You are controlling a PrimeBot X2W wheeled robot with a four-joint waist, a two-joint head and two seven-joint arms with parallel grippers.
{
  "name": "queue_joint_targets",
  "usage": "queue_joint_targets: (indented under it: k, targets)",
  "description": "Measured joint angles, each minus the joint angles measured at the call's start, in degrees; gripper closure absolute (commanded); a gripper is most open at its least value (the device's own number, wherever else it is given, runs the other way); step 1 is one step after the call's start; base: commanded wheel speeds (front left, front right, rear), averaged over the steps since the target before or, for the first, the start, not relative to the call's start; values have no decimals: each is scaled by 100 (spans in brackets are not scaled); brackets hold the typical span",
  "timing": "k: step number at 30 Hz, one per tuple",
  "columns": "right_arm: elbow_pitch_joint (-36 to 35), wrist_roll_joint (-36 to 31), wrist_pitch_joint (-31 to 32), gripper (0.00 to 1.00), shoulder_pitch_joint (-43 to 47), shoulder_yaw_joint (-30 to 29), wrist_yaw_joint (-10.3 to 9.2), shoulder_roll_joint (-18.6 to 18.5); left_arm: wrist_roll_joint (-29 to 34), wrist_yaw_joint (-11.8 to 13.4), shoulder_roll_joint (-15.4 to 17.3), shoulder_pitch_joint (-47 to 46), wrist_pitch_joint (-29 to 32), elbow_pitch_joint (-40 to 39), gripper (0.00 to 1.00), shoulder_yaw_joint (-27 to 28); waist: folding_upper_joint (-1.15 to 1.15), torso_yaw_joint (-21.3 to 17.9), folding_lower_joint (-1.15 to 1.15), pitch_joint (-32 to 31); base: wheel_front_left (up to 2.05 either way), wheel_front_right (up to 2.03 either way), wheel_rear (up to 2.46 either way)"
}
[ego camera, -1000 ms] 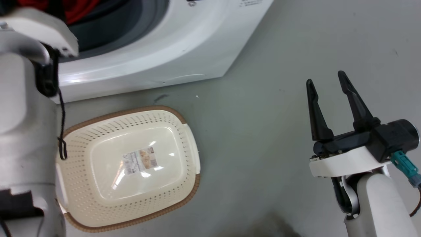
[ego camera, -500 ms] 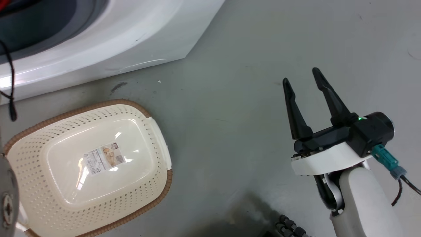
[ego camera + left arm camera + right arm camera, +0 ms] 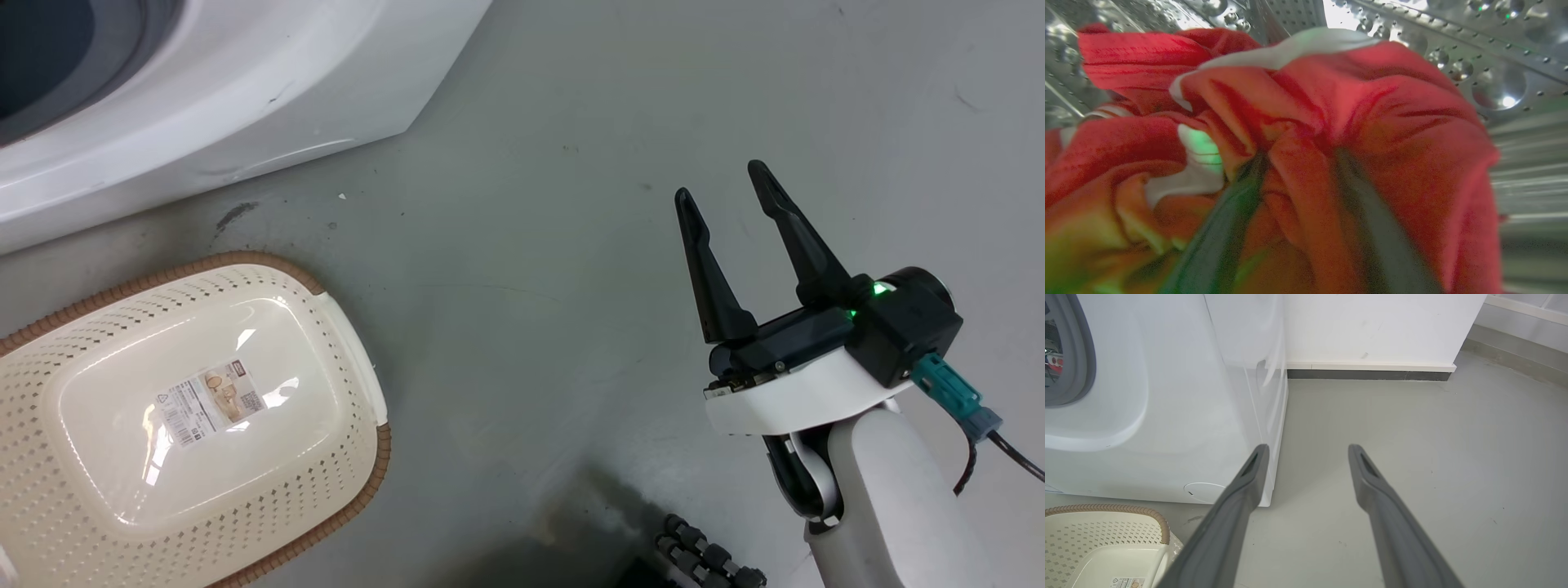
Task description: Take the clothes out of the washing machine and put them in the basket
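Your left tool is pushed into the red garment, which fills the middle of the left wrist view inside the perforated steel drum. Its blurred fingers stand apart with a ridge of fabric between them. Your right tool hangs wide open and empty over the grey floor, right of centre in the head view. The basket sits lower left, near the washing machine at upper left.
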Motion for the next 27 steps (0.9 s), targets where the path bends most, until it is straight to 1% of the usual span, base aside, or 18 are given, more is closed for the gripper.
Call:
queue_joint_targets:
  k: [1, 4, 7, 10, 15, 21, 25, 27]
  targets:
    - [-2, 7, 0, 0, 0, 3, 0, 0, -23, 10, 11, 2, 44, 8, 100, 13, 0, -9, 0, -2, 0, 0, 0]
    - [-7, -46, 0, 0, -2, -1, 0, -1, -46, 73, 26, 56, 100, -1, 100, 21, 0, -25, 0, -22, 0, 0, 0]
    - [-21, -87, 0, 0, -5, -16, 0, 0, -77, 181, 32, 205, -136, -107, 100, 37, 0, -21, 0, -64, 0, 0, 0]
    - [-11, -116, 0, 0, -4, -45, 0, 0, -130, 277, 22, 386, -517, -213, 100, 93, 0, 6, 0, -153, 0, 0, 0]
    - [29, -221, -1, 0, 16, -100, 0, 1, -244, 345, -81, 780, -1553, -350, 100, 159, 0, 88, 0, -419, 0, 0, 0]
    - [131, -430, -1, 0, 220, -254, 0, 2, -461, 381, -442, 1358, -2885, -177, 100, 246, 0, 245, 0, -927, 0, 0, 0]
    - [209, -563, -1, 0, 394, -342, 1, 5, -548, 325, -631, 1730, -3674, 58, 100, 254, 0, 382, -1, -1341, 0, 0, 0]
    - [243, -625, 13, 0, 521, -446, 0, 5, -619, 303, -792, 1925, -3991, 205, 100, 265, 0, 464, -1, -1560, 0, 0, 0]
